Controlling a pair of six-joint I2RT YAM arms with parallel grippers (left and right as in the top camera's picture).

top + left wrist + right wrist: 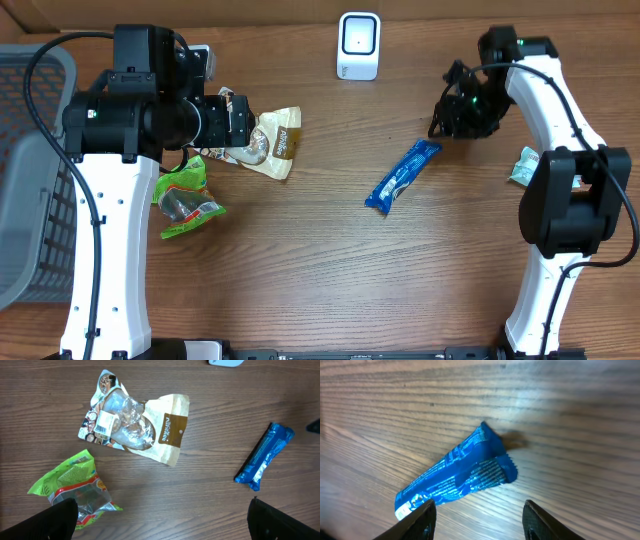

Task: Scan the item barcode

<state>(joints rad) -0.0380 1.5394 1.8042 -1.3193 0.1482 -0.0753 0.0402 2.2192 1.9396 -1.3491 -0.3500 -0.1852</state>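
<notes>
The blue wrapper (403,176) is lying flat on the table (320,270), slanting from lower left to upper right in the overhead view. It is sitting below and a little right of the scanner (358,45), well apart from it, and nothing is touching it.

The right gripper (480,521) is hovering over the wrapper's crimped end with its fingers (422,519) standing apart. Nothing is sitting between them, and the wrapper is lying clear of both tips. Seen from overhead, this gripper is hanging just up and right of the wrapper's upper end.

The left gripper (162,520) is hanging over the left part of the table, fingers spread wide and gripping nothing. Below it a tan pouch (137,427) is lying with a white barcode label facing up. A green bag (72,485) is lying near the pouch, a strip of bare wood showing between them in the wrist view.

A grey basket (30,160) is sitting at the table's left edge. A small teal packet (522,167) is peeking out beside the right arm — most of it is hiding behind the arm.
</notes>
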